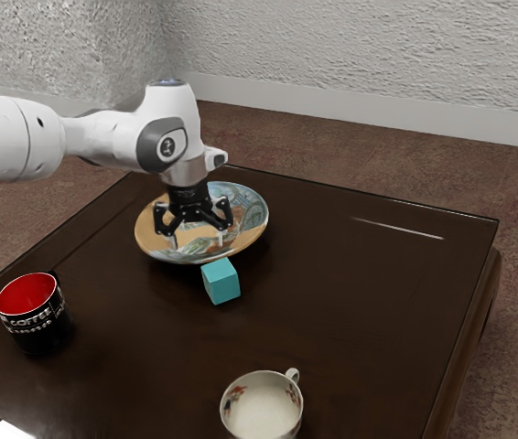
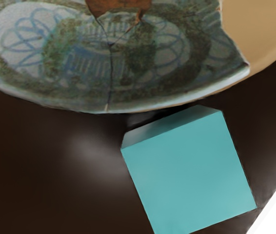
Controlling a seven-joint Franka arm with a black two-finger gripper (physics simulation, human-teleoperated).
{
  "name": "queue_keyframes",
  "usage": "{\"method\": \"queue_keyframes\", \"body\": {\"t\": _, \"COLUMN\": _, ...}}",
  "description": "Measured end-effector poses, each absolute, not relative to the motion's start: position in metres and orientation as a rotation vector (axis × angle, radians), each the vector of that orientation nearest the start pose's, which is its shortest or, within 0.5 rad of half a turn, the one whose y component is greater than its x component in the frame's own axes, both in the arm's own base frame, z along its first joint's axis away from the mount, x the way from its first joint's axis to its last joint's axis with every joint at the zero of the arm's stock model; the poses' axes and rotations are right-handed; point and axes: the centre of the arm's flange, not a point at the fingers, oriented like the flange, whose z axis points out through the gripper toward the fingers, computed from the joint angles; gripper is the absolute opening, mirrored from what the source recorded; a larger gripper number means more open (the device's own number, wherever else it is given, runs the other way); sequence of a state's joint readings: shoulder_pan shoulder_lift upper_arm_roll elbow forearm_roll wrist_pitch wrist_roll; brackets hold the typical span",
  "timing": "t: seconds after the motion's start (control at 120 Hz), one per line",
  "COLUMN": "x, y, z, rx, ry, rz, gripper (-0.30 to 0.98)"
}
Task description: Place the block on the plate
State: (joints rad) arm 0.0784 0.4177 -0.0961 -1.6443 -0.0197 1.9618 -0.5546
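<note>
My gripper point(image 1: 197, 240) is open, its two fingers spread and pointing down in front of the plate's picture in the exterior view. The teal block point(image 1: 221, 282) sits on the dark table just off the rim of the patterned plate point(image 1: 252, 203), toward the cups' side, lower and a little to the exterior view's right of my fingers. From the wrist camera, the block point(image 2: 189, 170) looks large, with nothing gripping it, and a narrow strip of table separates it from the plate point(image 2: 172, 100).
A black coffee mug point(image 1: 39, 325) with a red inside stands toward the exterior view's left. A white handled cup point(image 1: 262, 407) is near its lower edge. The dark table point(image 1: 360, 302) extends past the block to its far-right edge. A white patch occupies one corner of the wrist view.
</note>
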Motion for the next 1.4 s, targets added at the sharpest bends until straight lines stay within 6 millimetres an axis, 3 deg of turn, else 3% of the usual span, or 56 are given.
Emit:
{"method": "queue_keyframes", "body": {"t": 0.167, "x": 0.669, "y": -0.044, "z": 0.356, "rx": -2.981, "ry": -1.05, "rz": 0.014, "gripper": 0.69}}
{"method": "queue_keyframes", "body": {"t": 0.3, "x": 0.654, "y": -0.038, "z": 0.347, "rx": -2.887, "ry": -1.267, "rz": -0.027, "gripper": 0.69}}
{"method": "queue_keyframes", "body": {"t": 0.5, "x": 0.66, "y": -0.037, "z": 0.321, "rx": -2.775, "ry": -1.546, "rz": -0.058, "gripper": 0.69}}
{"method": "queue_keyframes", "body": {"t": 0.608, "x": 0.647, "y": -0.051, "z": 0.301, "rx": -2.73, "ry": -1.623, "rz": -0.034, "gripper": 0.69}}
{"method": "queue_keyframes", "body": {"t": 0.717, "x": 0.644, "y": -0.056, "z": 0.298, "rx": -2.693, "ry": -1.705, "rz": -0.051, "gripper": 0.69}}
{"method": "queue_keyframes", "body": {"t": 0.8, "x": 0.645, "y": -0.047, "z": 0.297, "rx": -2.654, "ry": -1.776, "rz": -0.062, "gripper": 0.69}}
{"method": "queue_keyframes", "body": {"t": 1.142, "x": 0.647, "y": -0.048, "z": 0.297, "rx": -2.589, "ry": -1.896, "rz": -0.076, "gripper": 0.69}}
{"method": "queue_keyframes", "body": {"t": 1.4, "x": 0.646, "y": -0.047, "z": 0.293, "rx": -2.598, "ry": -1.874, "rz": -0.061, "gripper": 0.69}}
